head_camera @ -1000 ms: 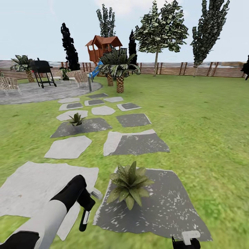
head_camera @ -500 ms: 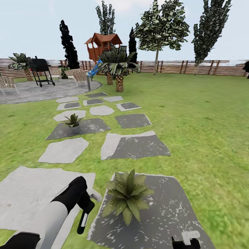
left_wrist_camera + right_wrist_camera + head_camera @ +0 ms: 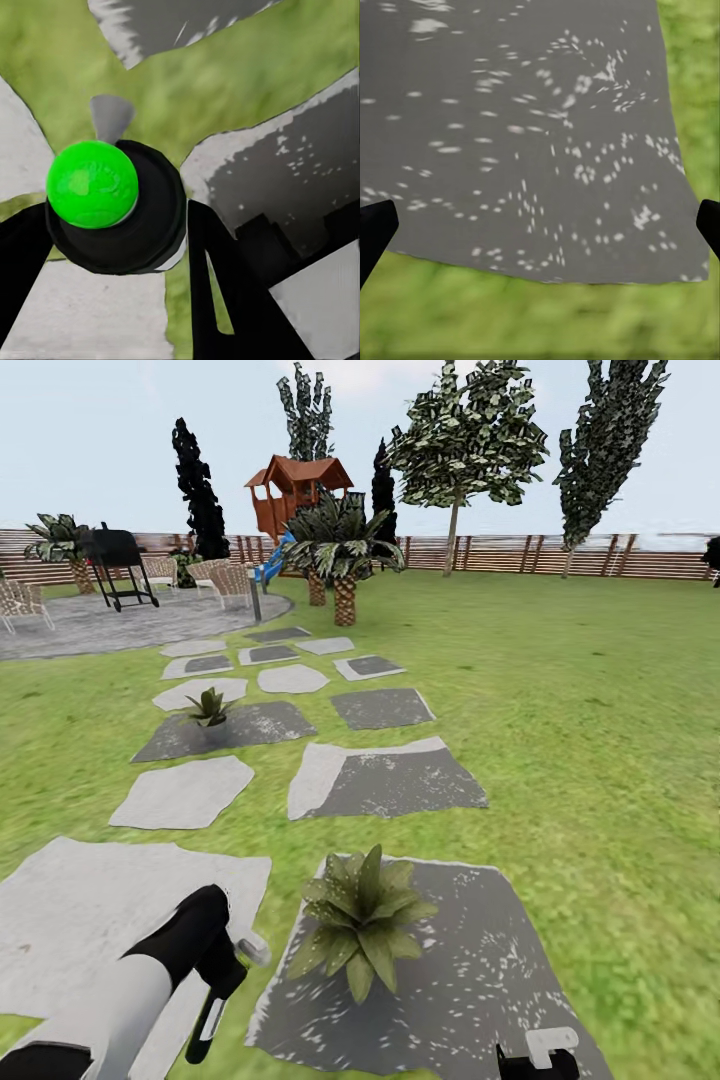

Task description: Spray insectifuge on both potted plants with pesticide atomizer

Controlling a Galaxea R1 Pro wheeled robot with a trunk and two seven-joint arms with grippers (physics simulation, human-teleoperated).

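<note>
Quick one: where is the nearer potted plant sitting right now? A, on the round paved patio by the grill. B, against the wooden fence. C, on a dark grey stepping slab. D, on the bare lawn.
C: in the head view the nearer potted plant sits on the dark grey slab, just right of the left gripper.

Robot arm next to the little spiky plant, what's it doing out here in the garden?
The robot is standing on the stepping-stone path. Its left claw grips the pesticide atomizer, a small dark bottle whose cap looks bright green in the left wrist view. It hangs just beside the near potted plant, which sits on a dark slab. The right claw is open and holds nothing. The second potted plant waits further up the path.
</note>
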